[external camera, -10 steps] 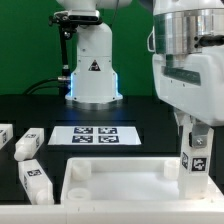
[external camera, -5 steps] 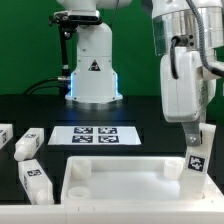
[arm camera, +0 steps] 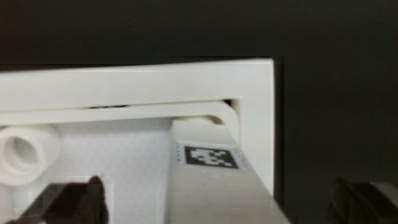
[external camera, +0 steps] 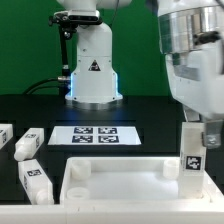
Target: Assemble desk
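Note:
The white desk panel (external camera: 120,182) lies rim up at the front of the black table. One white leg (external camera: 192,152) stands upright in its corner socket at the exterior view's right, tag facing the camera. My gripper (external camera: 198,128) hangs directly over that leg, its fingers beside the leg's top. In the wrist view the leg (arm camera: 217,130) with its tag runs between my two dark fingertips (arm camera: 75,205), which stand wide apart with a gap to the leg; the gripper (arm camera: 217,208) is open. The panel's rim (arm camera: 125,85) and another round socket (arm camera: 22,152) show there too.
Three loose white legs lie at the exterior view's left: one (external camera: 28,143), one (external camera: 36,181), and one (external camera: 3,135) cut by the edge. The marker board (external camera: 95,135) lies behind the panel. The robot base (external camera: 92,65) stands at the back.
The hand has shifted a little to the side and opened. The leg has stayed in the right corner and now stands straighter.

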Motion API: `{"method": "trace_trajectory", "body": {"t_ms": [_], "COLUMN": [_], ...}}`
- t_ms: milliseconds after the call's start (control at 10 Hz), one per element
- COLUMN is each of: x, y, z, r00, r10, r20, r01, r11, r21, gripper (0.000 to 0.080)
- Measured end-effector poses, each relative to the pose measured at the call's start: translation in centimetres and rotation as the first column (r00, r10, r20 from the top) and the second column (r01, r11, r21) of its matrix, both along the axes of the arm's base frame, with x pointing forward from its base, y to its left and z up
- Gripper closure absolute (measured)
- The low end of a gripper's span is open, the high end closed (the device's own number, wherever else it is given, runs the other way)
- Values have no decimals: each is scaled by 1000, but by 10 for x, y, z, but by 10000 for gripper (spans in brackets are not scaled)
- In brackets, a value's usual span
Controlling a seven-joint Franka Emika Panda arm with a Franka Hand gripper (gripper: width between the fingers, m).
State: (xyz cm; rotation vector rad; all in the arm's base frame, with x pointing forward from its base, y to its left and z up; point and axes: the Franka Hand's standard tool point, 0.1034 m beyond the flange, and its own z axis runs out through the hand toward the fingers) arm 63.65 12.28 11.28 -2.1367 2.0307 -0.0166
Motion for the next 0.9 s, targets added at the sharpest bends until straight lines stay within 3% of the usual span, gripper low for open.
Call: {"method": "trace_trajectory", "body": {"t_ms": [400, 600, 900], "x": [0, 1, 3], "y": [-2, -12, -14], "z": [-1, -1, 0], "r00": [962, 729, 570], "r10": [273, 685, 822], "r20": [30, 9, 0], "r01": [-271, -676, -806], "r11": [961, 721, 559], "r21": [-47, -150, -193], "gripper": [150, 150, 150]}}
